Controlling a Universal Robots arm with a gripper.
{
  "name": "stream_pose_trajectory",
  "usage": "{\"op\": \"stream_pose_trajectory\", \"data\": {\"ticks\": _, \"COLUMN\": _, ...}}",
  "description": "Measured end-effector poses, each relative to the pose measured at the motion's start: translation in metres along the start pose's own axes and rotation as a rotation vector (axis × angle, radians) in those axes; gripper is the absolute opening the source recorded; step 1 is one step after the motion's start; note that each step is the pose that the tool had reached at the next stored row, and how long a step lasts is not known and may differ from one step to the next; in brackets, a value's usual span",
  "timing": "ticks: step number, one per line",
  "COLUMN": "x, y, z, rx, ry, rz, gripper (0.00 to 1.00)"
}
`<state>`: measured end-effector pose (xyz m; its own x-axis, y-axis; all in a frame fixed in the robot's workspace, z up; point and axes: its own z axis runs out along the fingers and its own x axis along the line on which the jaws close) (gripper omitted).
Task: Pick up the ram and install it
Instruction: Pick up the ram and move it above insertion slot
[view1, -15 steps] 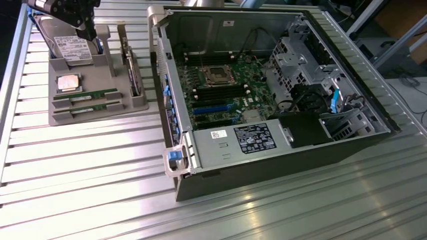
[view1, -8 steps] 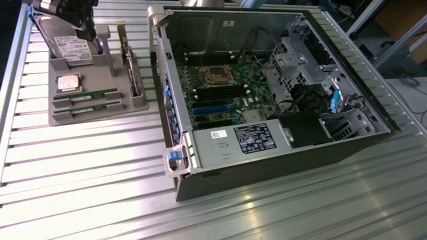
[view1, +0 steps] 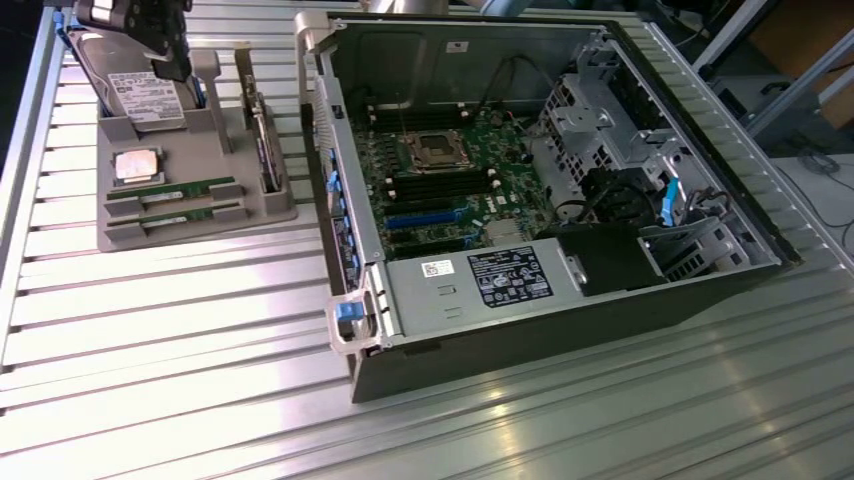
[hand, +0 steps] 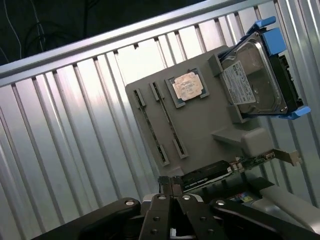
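We see a ribbed silver worktop (view1: 200, 330), a plain grey tray (hand: 200, 122), two green ram sticks (view1: 171, 191), a silvery processor (hand: 187, 86), blue brackets (hand: 274, 40) on the silver hard drive (hand: 252, 80), a green motherboard (view1: 447, 195), and our hand (hand: 171, 184) is black.

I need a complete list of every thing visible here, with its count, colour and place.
ram sticks: two, green, side by side in the tray
processor chip: one, silver, in the tray
hard drive: one, silver, blue bracket, upright in tray
expansion card: one, green, upright in tray
tray: one, grey, exterior view's left
computer case: one, black, open, centre
table: one, silver, under everything
end effector: one, black, shut, above the tray
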<state>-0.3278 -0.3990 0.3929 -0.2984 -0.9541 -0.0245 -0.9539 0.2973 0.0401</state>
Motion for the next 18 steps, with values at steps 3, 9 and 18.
{"op": "stream_pose_trajectory", "data": {"ticks": 3, "x": 0.0000, "y": 0.0000, "z": 0.0000, "rx": -0.0009, "ry": 0.0015, "rz": -0.039, "gripper": 0.10}}
{"op": "stream_pose_trajectory", "data": {"ticks": 9, "x": 0.0000, "y": 0.0000, "z": 0.0001, "rx": -0.0031, "ry": 0.0052, "rz": -0.129, "gripper": 0.10}}
{"op": "stream_pose_trajectory", "data": {"ticks": 18, "x": 0.0000, "y": 0.0000, "z": 0.0002, "rx": -0.0054, "ry": 0.0088, "rz": -0.219, "gripper": 0.10}}
